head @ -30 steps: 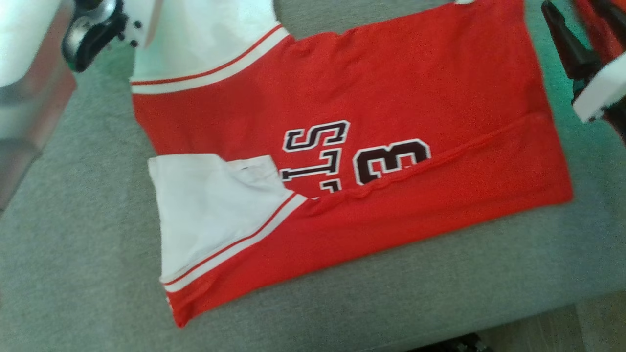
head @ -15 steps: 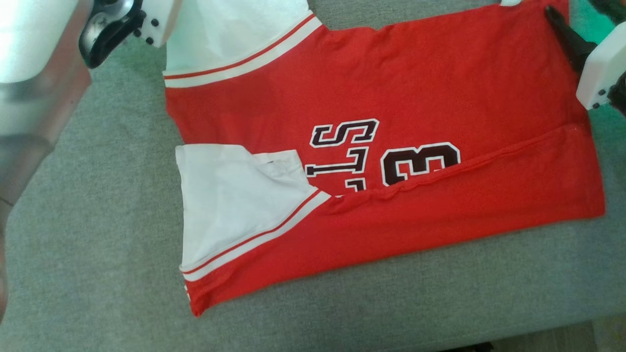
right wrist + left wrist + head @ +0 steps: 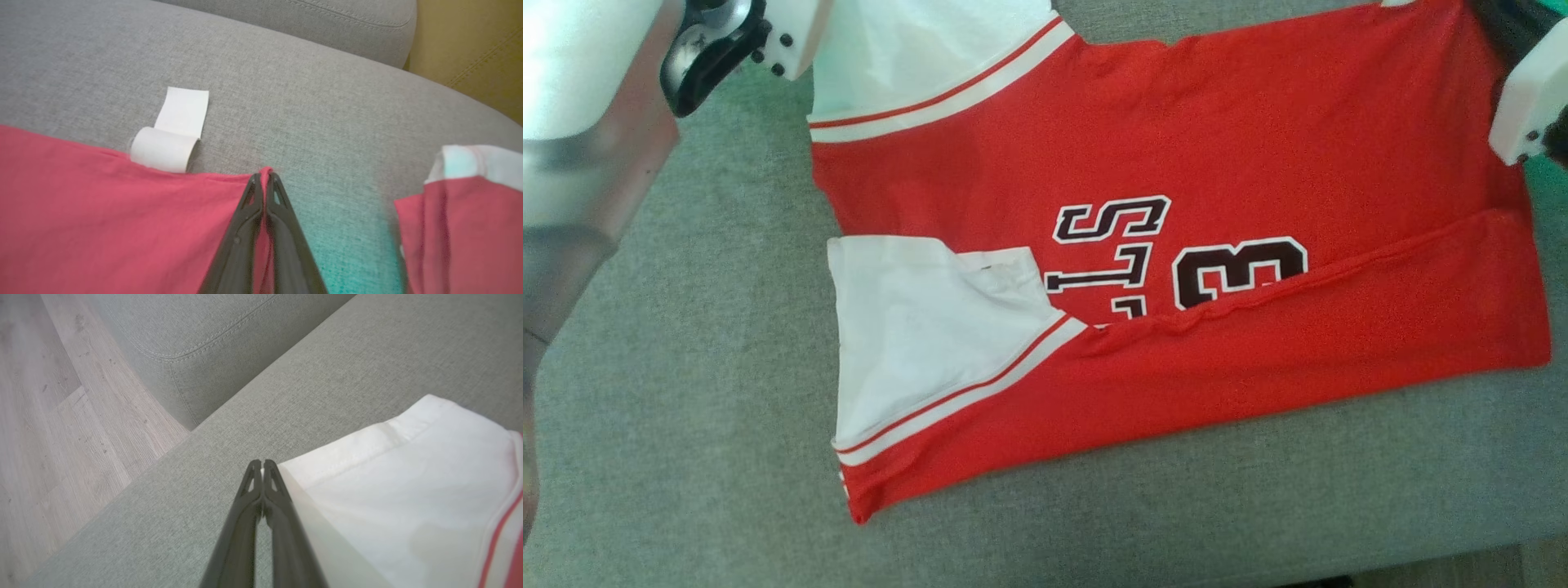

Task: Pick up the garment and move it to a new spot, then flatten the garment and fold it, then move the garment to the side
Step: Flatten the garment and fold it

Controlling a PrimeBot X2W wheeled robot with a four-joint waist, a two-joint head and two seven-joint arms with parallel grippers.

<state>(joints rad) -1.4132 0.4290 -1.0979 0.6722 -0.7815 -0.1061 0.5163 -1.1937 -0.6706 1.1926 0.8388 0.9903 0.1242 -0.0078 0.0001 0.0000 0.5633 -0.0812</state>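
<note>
The garment (image 3: 1176,147) is a red jersey with white sleeves and dark lettering. It lies on the grey sofa cushion (image 3: 686,367) with its near strip folded over. At the top left of the head view, my left gripper (image 3: 768,37) sits by the far white sleeve. In the left wrist view that gripper (image 3: 262,462) is shut at the sleeve's corner (image 3: 408,490), and the cloth edge rises along its right finger. My right gripper (image 3: 1527,106) is at the far right corner. The right wrist view shows it (image 3: 265,174) shut, with red cloth (image 3: 122,212) pinched at the tips.
A curled white tag (image 3: 171,139) sticks out from the jersey's far edge. Another red and white piece of cloth (image 3: 457,228) lies to the right. Wooden floor (image 3: 61,437) begins past the cushion's left end. A yellow surface (image 3: 470,49) borders the sofa.
My right gripper has come in over the jersey's far right corner and shut on it. The left gripper stays shut. The head camera has shifted, sliding the whole picture rightward.
</note>
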